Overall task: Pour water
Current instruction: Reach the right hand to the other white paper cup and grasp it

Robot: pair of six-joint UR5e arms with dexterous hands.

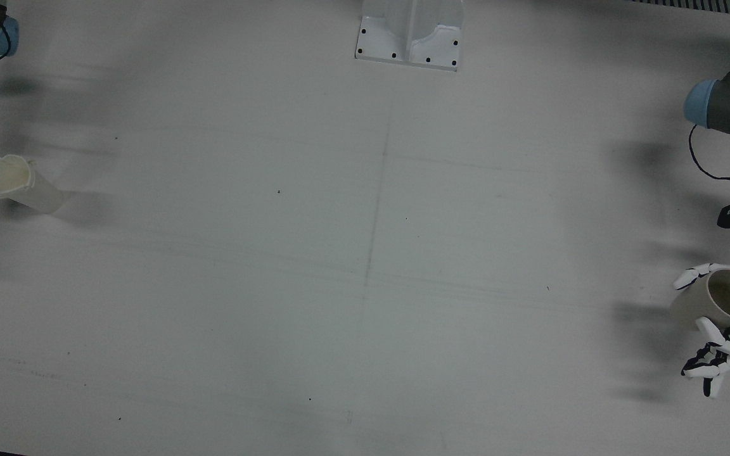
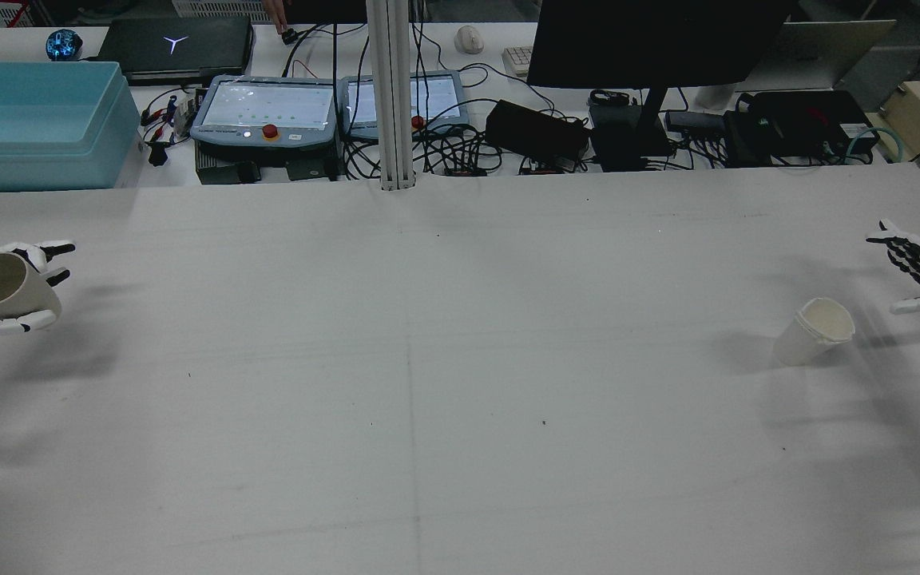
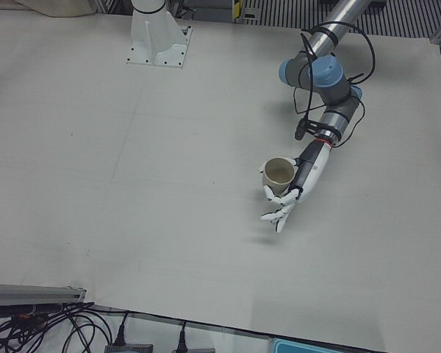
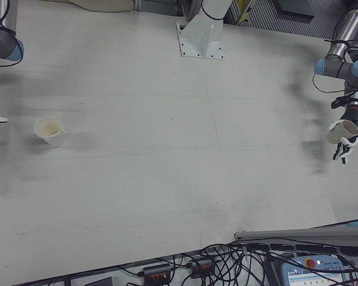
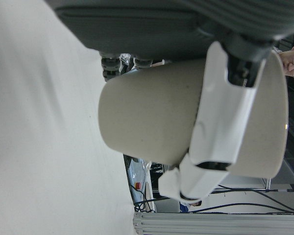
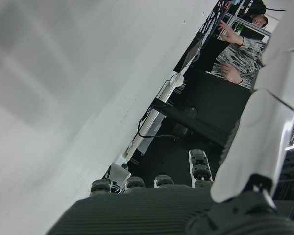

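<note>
Seen from behind the robot, a wide white table (image 2: 460, 383) runs across the scene. At its far left edge the robot's left hand (image 2: 5, 291) is wrapped around a beige paper cup (image 2: 6, 289), lifted off the table and tilted, its open mouth turned up and toward the robot. The middle of the table is bare. Far to the right, a second, white paper cup (image 2: 815, 330) stands alone on the table, leaning slightly in this view. Just beyond it, at the right edge, the right hand (image 2: 919, 271) hovers with fingers spread, holding nothing and clear of the cup. The held cup lies well apart from the standing one, almost the whole table between them; pouring likely needs them brought together.
</note>
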